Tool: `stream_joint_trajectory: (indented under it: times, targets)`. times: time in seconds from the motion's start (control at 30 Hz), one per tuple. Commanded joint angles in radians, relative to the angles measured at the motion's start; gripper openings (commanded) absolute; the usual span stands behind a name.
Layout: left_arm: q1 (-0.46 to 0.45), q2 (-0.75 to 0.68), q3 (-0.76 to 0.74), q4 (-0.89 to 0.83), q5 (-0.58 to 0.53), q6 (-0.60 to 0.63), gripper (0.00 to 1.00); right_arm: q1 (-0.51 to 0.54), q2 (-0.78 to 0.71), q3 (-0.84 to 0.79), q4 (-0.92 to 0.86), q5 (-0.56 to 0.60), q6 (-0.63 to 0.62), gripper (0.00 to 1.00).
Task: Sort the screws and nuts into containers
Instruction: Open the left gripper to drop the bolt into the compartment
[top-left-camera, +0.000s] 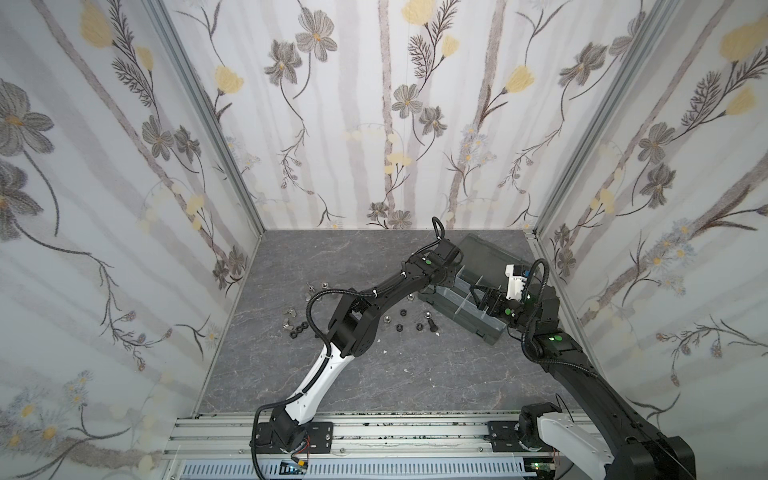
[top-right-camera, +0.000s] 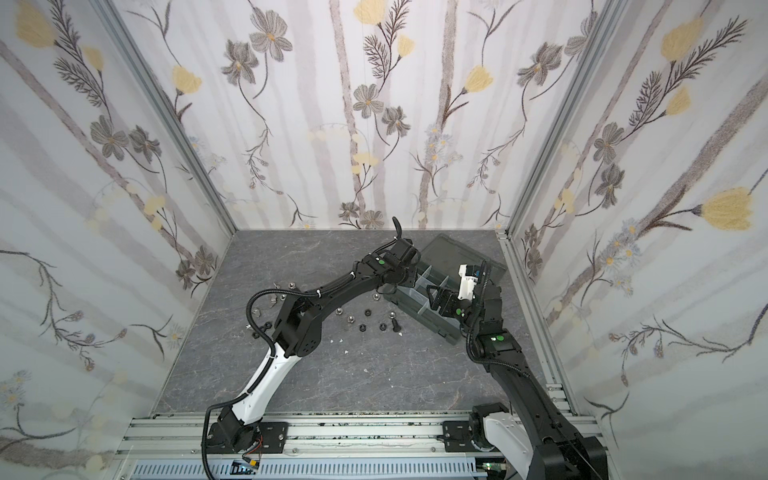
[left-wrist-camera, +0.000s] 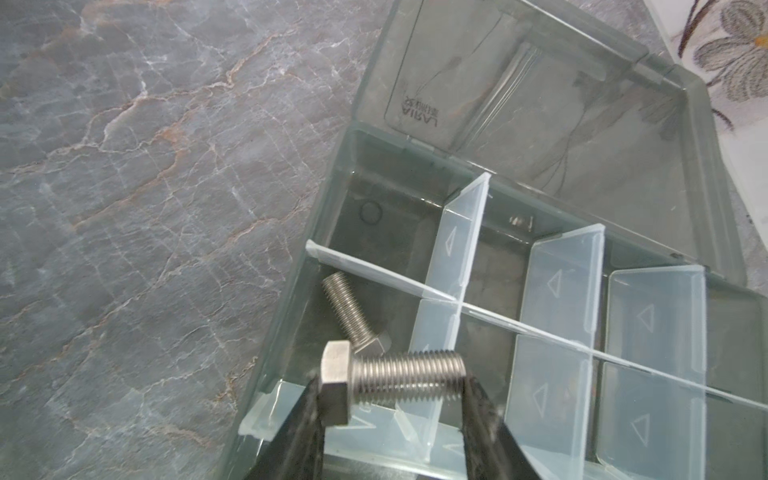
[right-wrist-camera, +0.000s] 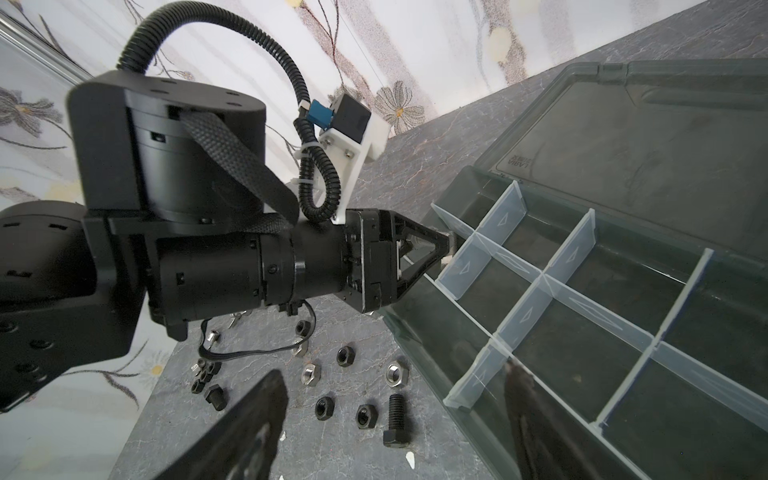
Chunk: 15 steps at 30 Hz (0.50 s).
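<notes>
Gripping a shiny silver hex-head bolt (left-wrist-camera: 399, 376) lengthwise, my left gripper (left-wrist-camera: 392, 384) hangs over the organizer box (left-wrist-camera: 295, 291). My right gripper (right-wrist-camera: 392, 388) stands wide open.

You hold a silver screw (left-wrist-camera: 395, 378) end to end between the left fingers (left-wrist-camera: 299, 432), level over the middle compartment (left-wrist-camera: 316, 345) at the left end of the dark grey organizer box (left-wrist-camera: 276, 332). A second silver screw (left-wrist-camera: 353, 316) lies flat in that compartment. Smoky lid (left-wrist-camera: 582, 124) is open, laid back. On the desk (left-wrist-camera: 124, 208) beside the box: black screw (right-wrist-camera: 395, 419) on its side, black nuts (right-wrist-camera: 324, 407) and silver nuts (right-wrist-camera: 397, 373) flat, scattered.
</notes>
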Motion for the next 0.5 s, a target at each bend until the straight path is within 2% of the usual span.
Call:
stream_joint_trajectory:
  times: [0.0, 0.3, 0.47]
  targets:
    - [0.001, 0.011, 0.013, -0.014, -0.028, 0.004, 0.45, 0.000, -0.001, -0.002, 0.018, -0.016, -0.011, 0.83]
    - [0.004, -0.030, 0.018, -0.016, -0.054, 0.023, 0.71, 0.002, -0.005, 0.022, -0.013, -0.026, -0.020, 0.82]
    - [0.007, -0.139, -0.060, 0.013, -0.080, 0.023, 0.77, 0.007, -0.019, 0.061, -0.055, -0.010, -0.021, 0.81]
